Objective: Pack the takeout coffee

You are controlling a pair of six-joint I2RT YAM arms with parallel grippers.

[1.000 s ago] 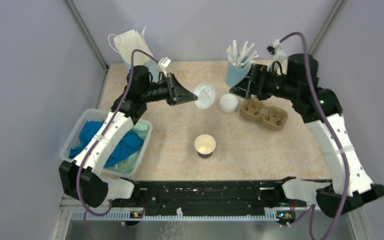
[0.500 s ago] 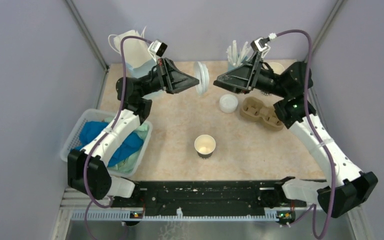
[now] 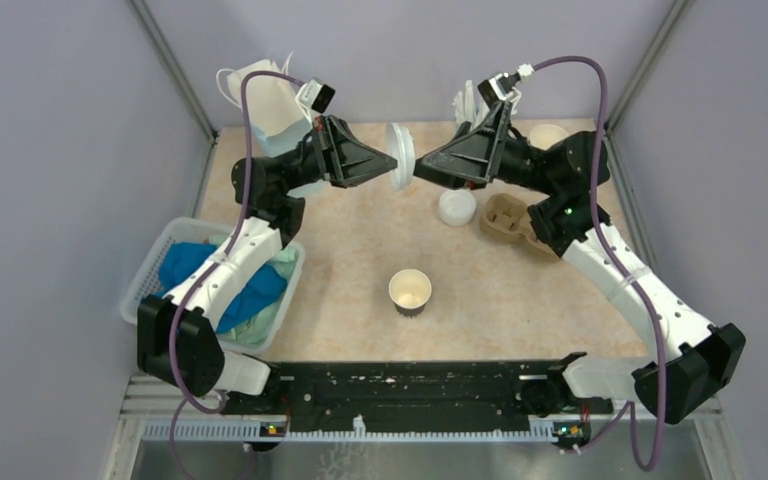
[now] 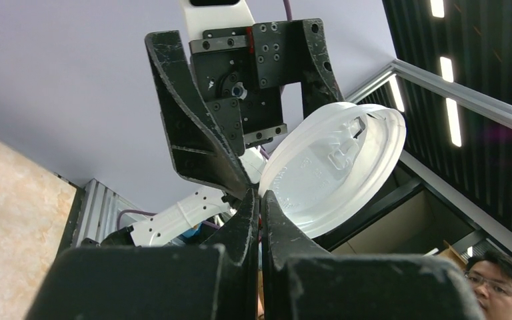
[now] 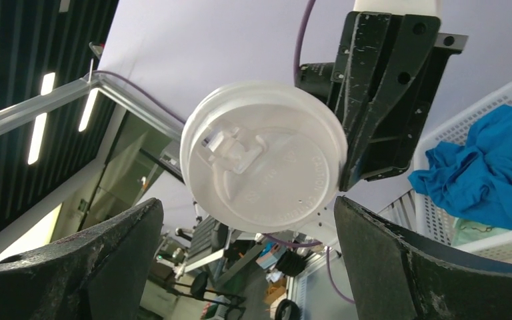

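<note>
a white mesh basket sits near left, holding a blue cloth. a brown cardboard cup carrier lies far right, a white round lid just left of it. white straws stand at the far edge.

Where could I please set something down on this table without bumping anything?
Bare tabletop lies between the basket and the open paper cup, and again right of that cup. The far side is crowded: loose white lid, cardboard cup carrier.
</note>
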